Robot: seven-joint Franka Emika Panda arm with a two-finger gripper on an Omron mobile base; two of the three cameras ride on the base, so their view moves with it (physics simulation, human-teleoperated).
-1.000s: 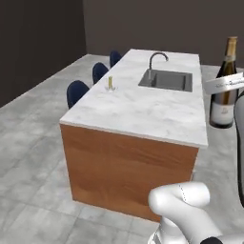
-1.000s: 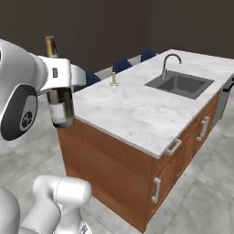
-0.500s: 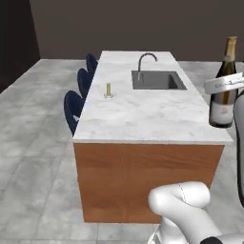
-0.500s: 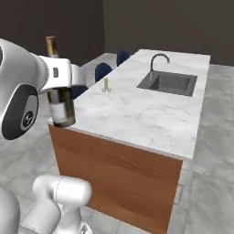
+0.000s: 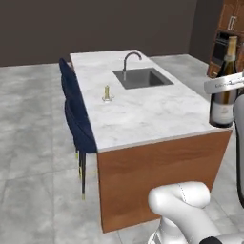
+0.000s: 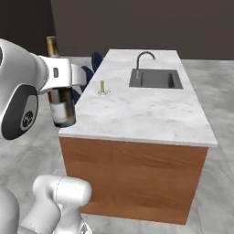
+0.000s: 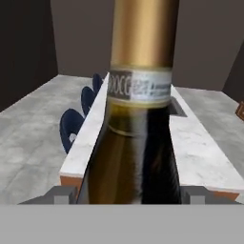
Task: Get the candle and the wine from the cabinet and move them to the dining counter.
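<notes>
The gripper is closed around the wine, its jaws set wide on the broad body of the bottle. In the hand view the two finger tips stand on either side of the dark glass, and the bottle's gold-foiled neck and pale neck label rise straight up the middle of the picture. The bottle is held upright in the air, clear of any surface.

In the left base view the wine hangs just off the near right corner of the dining counter, with its base about level with the marble top and its light label facing the camera. In the right base view the same bottle sits by the near left corner of the counter, partly behind the white arm that carries it.

The candle already stands on the dining counter, near the long edge where the stools are, about halfway along the top. It is upright on its small round dish, well apart from the wine. The right base view shows the candle between the stool-side edge and the sink.

The dark inset sink lies toward the far end of the counter, with the curved faucet at its rim. Navy stools line the long edge on the candle's side. Wooden cabinetry stands in the far corner of the room.
</notes>
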